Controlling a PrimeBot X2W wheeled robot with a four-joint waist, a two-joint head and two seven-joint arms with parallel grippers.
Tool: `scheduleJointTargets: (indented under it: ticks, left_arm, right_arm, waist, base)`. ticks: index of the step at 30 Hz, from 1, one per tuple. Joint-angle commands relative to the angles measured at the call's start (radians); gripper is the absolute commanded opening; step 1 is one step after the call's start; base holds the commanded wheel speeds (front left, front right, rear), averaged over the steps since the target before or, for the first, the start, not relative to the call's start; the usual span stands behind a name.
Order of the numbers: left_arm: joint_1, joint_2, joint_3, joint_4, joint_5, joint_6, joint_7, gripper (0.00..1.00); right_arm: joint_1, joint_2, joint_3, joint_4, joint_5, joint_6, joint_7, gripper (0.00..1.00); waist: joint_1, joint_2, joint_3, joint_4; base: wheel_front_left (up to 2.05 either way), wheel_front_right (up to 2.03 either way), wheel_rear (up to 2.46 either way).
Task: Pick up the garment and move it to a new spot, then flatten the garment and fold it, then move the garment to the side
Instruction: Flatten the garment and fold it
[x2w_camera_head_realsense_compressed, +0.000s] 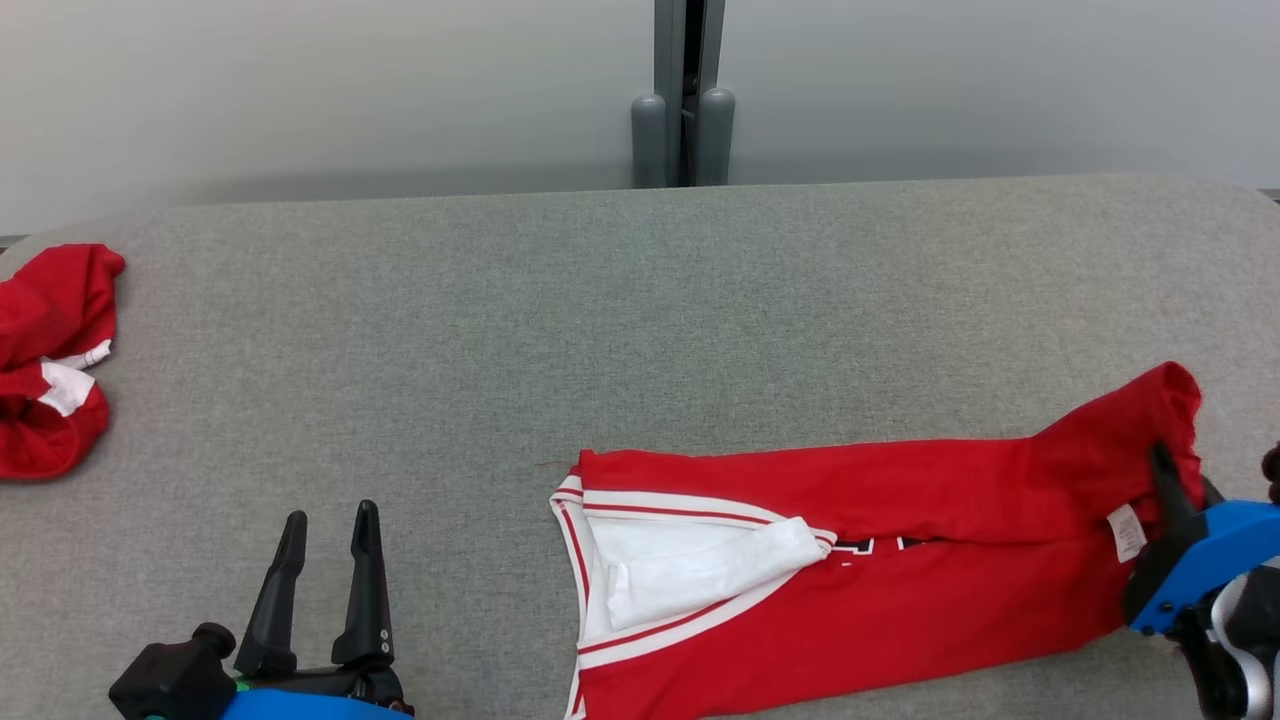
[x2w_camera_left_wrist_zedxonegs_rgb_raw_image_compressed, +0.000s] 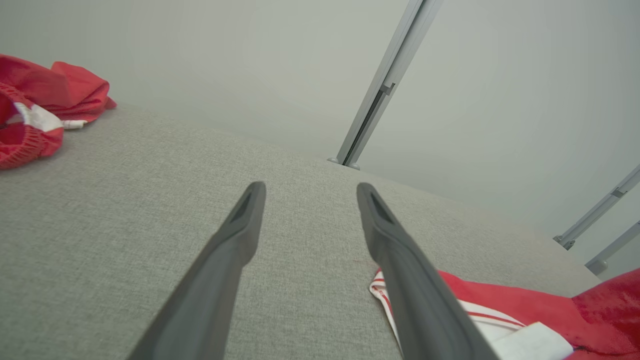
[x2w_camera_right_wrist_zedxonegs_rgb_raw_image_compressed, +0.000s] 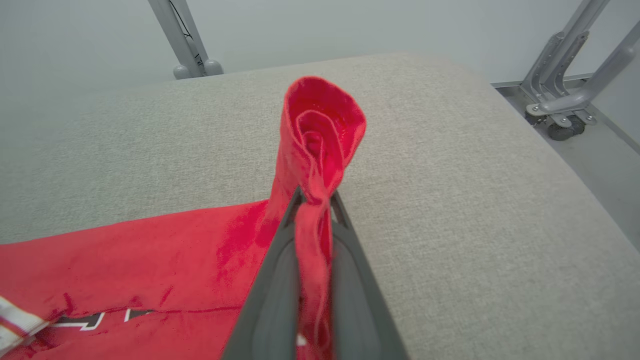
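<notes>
Nothing readable. Red garment (x2w_camera_head_realsense_compressed: 950, 490) has black-and-white lettering (x2w_camera_head_realsense_compressed: 855, 545), mostly hidden in the fold. White tag (x2w_camera_head_realsense_compressed: 1126, 530) is too small to read.

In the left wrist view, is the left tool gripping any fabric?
No: the left tool stands open over the bare grey table, with the red jersey lying beside it.

On the table (x2w_camera_head_realsense_compressed: 500, 330), garment (x2w_camera_head_realsense_compressed: 930, 600) at right, other cloth (x2w_camera_head_realsense_compressed: 50, 340) far left
</notes>
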Motion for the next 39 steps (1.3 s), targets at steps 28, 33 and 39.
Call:
scheduleJointTargets:
  ticks: [28, 33, 39]
  left_arm:
    - [-0.032, 0.008, -0.013, 0.003, -0.005, 0.001, 0.004, 1.00]
    - [-0.036, 0.004, -0.017, 0.016, 0.000, 0.002, 0.001, 1.00]
    - [-0.045, 0.001, -0.037, 0.034, 0.020, 0.001, 0.001, 1.00]
  right_arm:
    - [-0.087, 0.037, 0.832, 0.166, 0.476, 0.000, -0.143, 0.00]
    - [-0.143, 0.038, 0.904, 0.244, 0.501, 0.000, -0.206, 0.80]
    - [-0.193, 0.037, 0.983, 0.261, 0.596, 0.000, -0.282, 1.00]
  waist:
    - [-0.0001, 0.0000, -0.008, 0.100]
    - [-0.0001, 0.0000, -0.006, 0.103]
    - [-0.0001, 0.0000, -0.007, 0.091]
  base:
    - [0.00, 0.00, 0.00]
    - [0.00, 0.00, 0.00]
    - [0.00, 0.00, 0.00]
